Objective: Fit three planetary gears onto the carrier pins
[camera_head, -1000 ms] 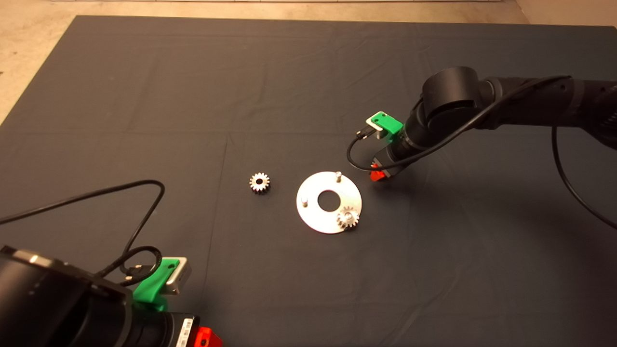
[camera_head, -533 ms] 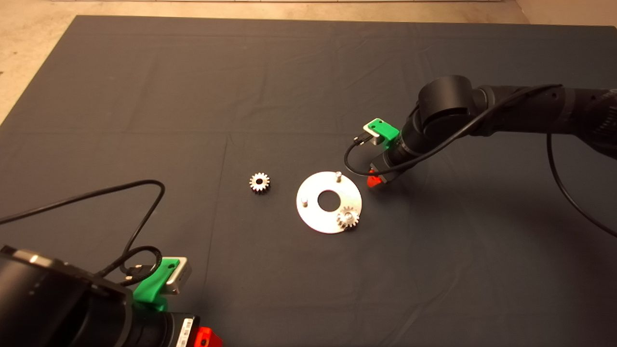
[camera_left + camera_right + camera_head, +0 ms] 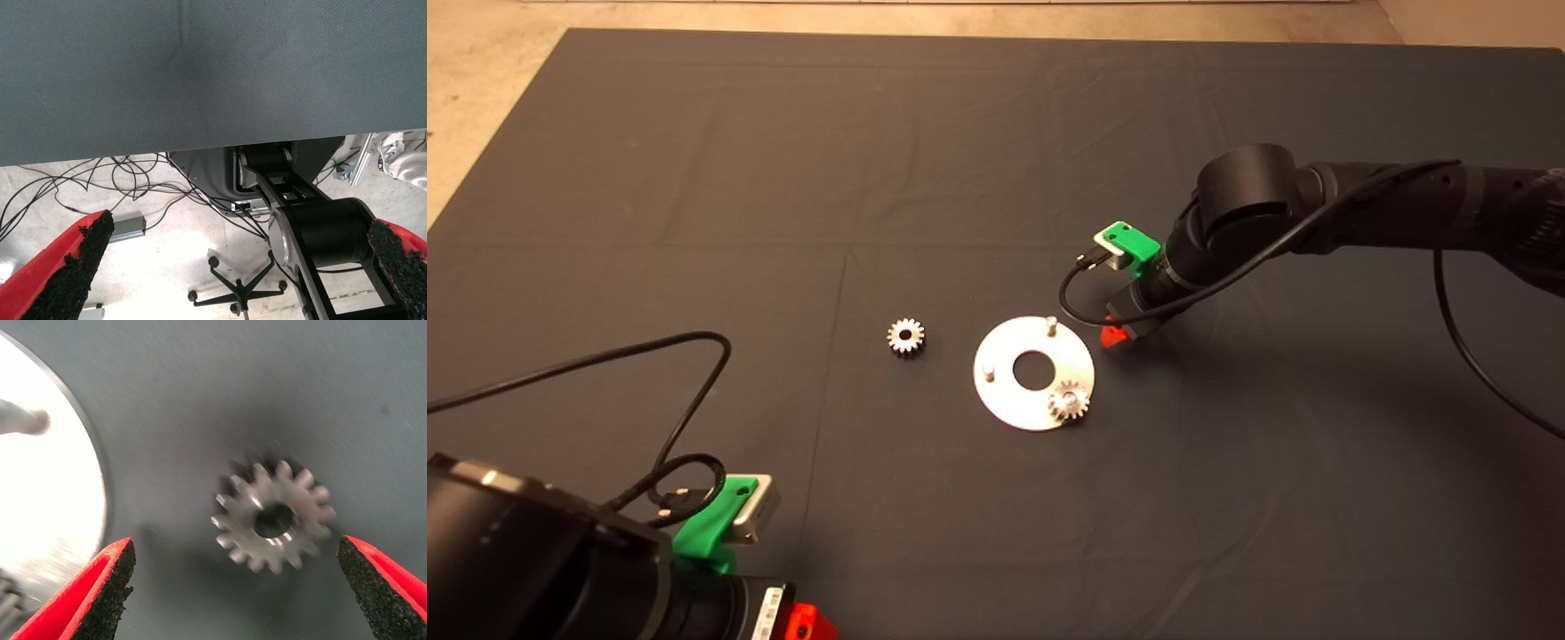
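The right arm (image 3: 1227, 231) hides the third gear (image 3: 272, 515) from overhead.

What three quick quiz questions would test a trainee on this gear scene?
1. True or false: a gear already sits on a pin of the disc.
2. How many pins are bare?
3. The right gripper is: A) shut on a gear, B) open over a gear lying on the mat, C) parked at the mat's edge.

Key: 1 true; 2 two; 3 B.
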You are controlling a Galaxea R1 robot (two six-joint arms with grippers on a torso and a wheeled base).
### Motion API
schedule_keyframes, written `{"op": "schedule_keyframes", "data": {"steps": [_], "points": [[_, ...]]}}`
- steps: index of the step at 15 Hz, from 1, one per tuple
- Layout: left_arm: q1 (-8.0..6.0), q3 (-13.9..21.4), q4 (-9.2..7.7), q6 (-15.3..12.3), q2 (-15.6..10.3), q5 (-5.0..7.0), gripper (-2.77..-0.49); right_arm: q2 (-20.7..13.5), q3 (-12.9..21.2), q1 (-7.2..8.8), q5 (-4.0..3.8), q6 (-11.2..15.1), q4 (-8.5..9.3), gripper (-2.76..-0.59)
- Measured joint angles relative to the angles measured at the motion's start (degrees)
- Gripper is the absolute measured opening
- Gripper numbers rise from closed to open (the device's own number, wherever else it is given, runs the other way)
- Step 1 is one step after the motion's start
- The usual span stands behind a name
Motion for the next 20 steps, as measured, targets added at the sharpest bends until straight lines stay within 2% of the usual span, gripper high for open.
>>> {"op": "schedule_keyframes", "data": {"steps": [1, 2, 3, 5, 6, 9, 13, 16, 18, 20], "points": [[0.00, 0.00, 0.00, 0.00, 0.00, 0.01, -0.49, -0.02, -0.26, -0.02, 0.89, 0.00, 0.00, -1.11], [-0.02, 0.00, 0.00, 0.00, 0.00, 0.01, -0.49, 0.00, -0.85, -0.05, 1.13, -0.02, 0.00, -1.20], [0.00, 0.00, 0.00, 0.00, -0.06, 0.01, -0.49, 0.00, -1.41, -0.30, 1.15, -0.02, -0.01, -1.27], [-0.02, 0.00, 0.00, 0.00, -0.18, -0.01, -0.49, -0.16, -1.74, -1.04, 1.15, -0.22, 0.05, -1.27], [-0.02, 0.00, 0.00, 0.02, -0.28, -0.01, -0.49, -0.16, -1.96, -1.27, 1.13, -0.23, 0.13, -1.37], [0.00, 0.00, 0.00, 0.02, -0.32, 0.01, -0.49, -0.33, -2.56, -1.24, 1.07, -0.22, 0.13, -1.42], [0.00, 0.00, -0.02, 0.02, -0.37, 0.01, -0.49, -0.30, -3.01, -1.24, 1.21, -0.24, 0.11, -1.68], [0.00, 0.00, 0.00, 0.02, -0.37, 0.01, -0.49, -0.30, -3.58, -1.23, 1.28, -0.24, 0.11, -1.69], [-0.01, 0.00, 0.00, 0.02, -0.45, 0.01, -0.49, -0.30, -3.61, -1.23, 1.30, -0.24, 0.11, -1.81], [0.00, 0.00, 0.00, 0.02, -0.45, 0.01, -0.49, -0.30, -3.61, -1.23, 1.30, -0.24, 0.11, -1.84]]}}
